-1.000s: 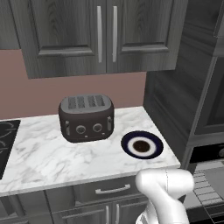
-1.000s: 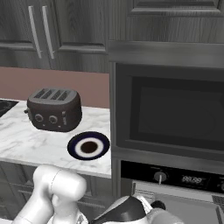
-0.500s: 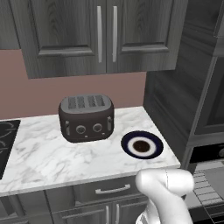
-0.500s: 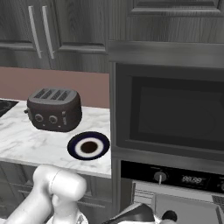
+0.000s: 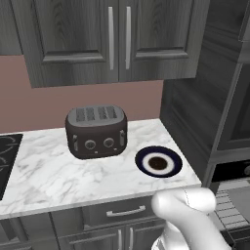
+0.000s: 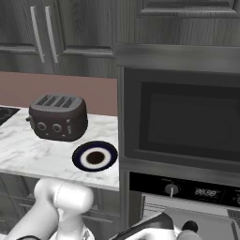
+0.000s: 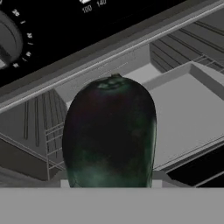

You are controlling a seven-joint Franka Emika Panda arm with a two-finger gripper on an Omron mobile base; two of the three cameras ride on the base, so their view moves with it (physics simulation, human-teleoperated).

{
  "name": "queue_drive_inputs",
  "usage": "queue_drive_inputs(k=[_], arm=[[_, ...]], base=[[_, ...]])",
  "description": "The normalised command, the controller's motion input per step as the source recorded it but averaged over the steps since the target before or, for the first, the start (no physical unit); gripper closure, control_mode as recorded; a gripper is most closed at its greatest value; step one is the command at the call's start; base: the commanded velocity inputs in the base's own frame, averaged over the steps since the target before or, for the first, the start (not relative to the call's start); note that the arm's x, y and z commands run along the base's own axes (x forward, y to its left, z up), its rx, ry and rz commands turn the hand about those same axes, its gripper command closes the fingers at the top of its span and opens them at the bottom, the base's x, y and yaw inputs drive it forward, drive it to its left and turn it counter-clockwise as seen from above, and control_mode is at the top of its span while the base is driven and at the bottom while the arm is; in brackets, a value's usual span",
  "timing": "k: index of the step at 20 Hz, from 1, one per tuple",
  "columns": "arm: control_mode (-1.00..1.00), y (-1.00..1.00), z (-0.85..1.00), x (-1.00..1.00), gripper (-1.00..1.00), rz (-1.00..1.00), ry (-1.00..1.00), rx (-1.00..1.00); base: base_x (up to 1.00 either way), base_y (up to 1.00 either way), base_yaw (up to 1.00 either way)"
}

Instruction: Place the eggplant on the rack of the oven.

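In the hand view the eggplant (image 7: 109,135), glossy dark purple-black with a greenish end, stands upright and close, covering my finger tips. My gripper (image 6: 183,228) is shut on it, low in front of the oven (image 6: 183,122), just under the control panel (image 6: 187,190). Behind the eggplant the oven's cavity is open, with the rack (image 7: 41,127) of thin grey wires to its left and a flat grey tray (image 7: 188,105) to its right. The rack's edge (image 5: 227,205) also shows at the lower right of the left base view.
On the marble counter (image 5: 44,176) to the oven's left stand a dark four-slot toaster (image 5: 96,132) and a blue-rimmed plate (image 5: 158,162). Grey wall cabinets (image 5: 117,34) hang above. A dial (image 7: 6,41) on the oven's panel sits just above the eggplant.
My hand has sunk slightly lower and crept a little right in the right base view. Nothing on the counter has moved.
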Motion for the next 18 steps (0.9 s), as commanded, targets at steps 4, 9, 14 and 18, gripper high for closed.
queue_drive_inputs(k=[4,9,14,18], arm=[[-1.0,-0.37,-0.13,0.26,1.0,0.0,0.0,0.0],[-1.0,-0.18,-0.27,0.24,1.0,0.0,0.01,-0.09],[-1.0,-0.01,-0.3,0.24,1.0,0.0,0.06,-0.07],[-1.0,0.0,-0.39,0.32,1.0,0.0,0.05,-0.01]], base=[[0.0,0.0,0.0],[0.0,0.0,0.0],[0.0,0.0,0.0],[0.0,0.0,0.0]])
